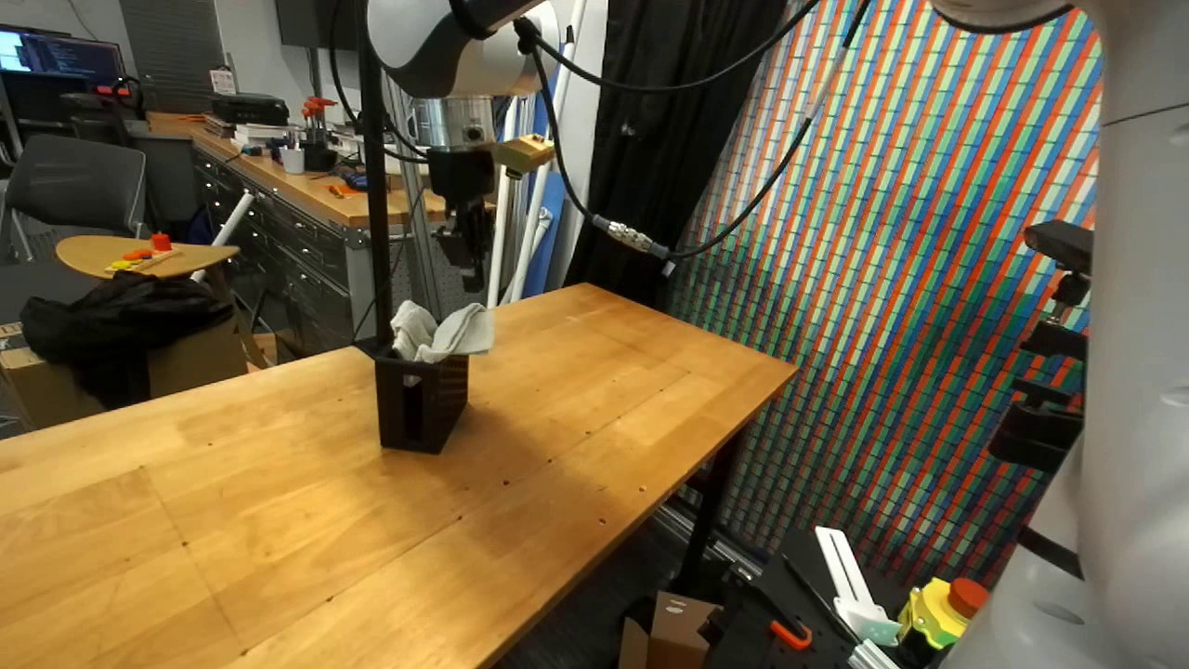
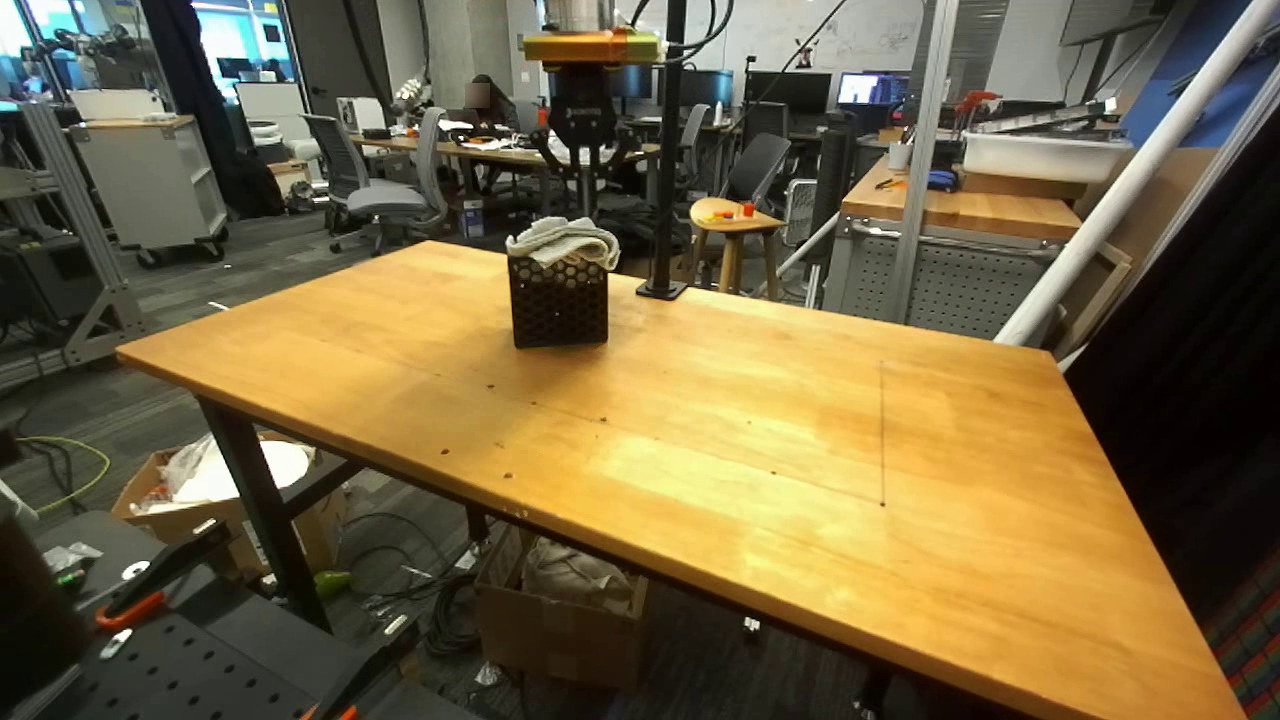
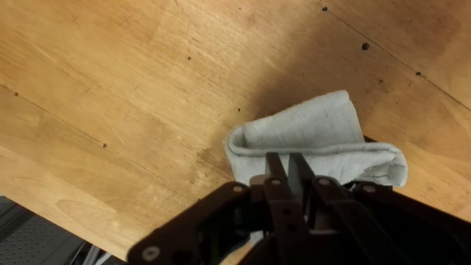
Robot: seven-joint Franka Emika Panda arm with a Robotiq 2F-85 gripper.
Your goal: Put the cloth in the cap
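A light grey-white folded cloth (image 1: 455, 332) sits in the top of a black box (image 1: 450, 401) and hangs over its rim. In an exterior view the box (image 2: 560, 308) has hexagonal holes, and the cloth (image 2: 565, 242) bulges above it. No cap shows; the box is the only container by the cloth. My gripper (image 1: 474, 279) hangs above the box, apart from the cloth. In an exterior view the gripper (image 2: 587, 202) points straight down. In the wrist view the fingertips (image 3: 284, 156) stand slightly apart with nothing between them, over the cloth (image 3: 301, 129). The cloth and gripper mostly hide the box there.
The box stands on a wooden table (image 1: 279, 520), near its far edge in an exterior view. A black vertical pole (image 2: 667, 180) rises from the table edge beside the box. A wooden stool (image 2: 735, 222) and a workbench (image 2: 980, 210) stand beyond the table.
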